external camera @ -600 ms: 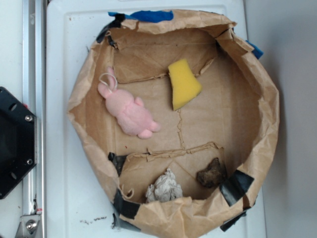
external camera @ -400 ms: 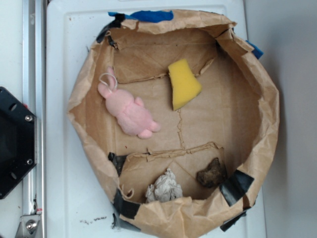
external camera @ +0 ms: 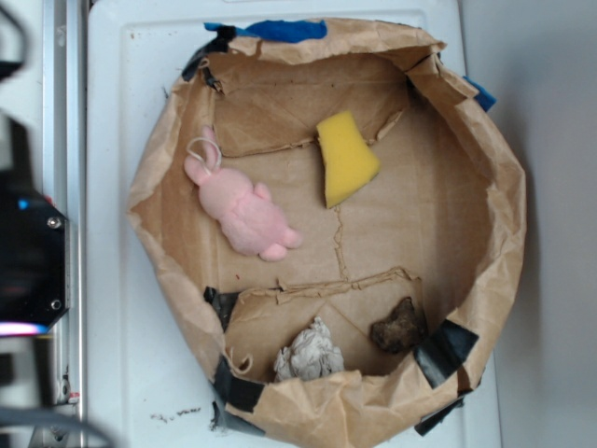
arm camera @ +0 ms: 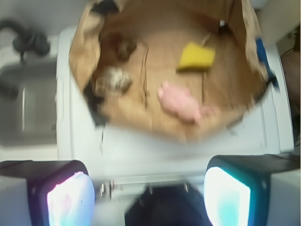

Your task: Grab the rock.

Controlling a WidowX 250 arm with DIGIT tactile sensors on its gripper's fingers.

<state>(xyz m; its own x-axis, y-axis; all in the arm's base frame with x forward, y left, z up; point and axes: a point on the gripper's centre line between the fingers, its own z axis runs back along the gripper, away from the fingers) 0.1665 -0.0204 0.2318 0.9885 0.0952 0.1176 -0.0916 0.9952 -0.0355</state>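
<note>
Pincer far from the rock
The pincer is wide open, holding nothing; the rock lies far ahead, slightly left.

Blurred, looking down past wide-apart jaws with glowing pale pads onto a brown paper-lined basket holding a yellow sponge wedge, pink plush toy, pale wrinkly lump and dark brown rock.

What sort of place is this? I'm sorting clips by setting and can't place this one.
Probably a lab robot workspace, not a home: a taped brown paper bin sits on a white table, holding test objects such as the rock, a yellow sponge and a pink plush toy.
</note>
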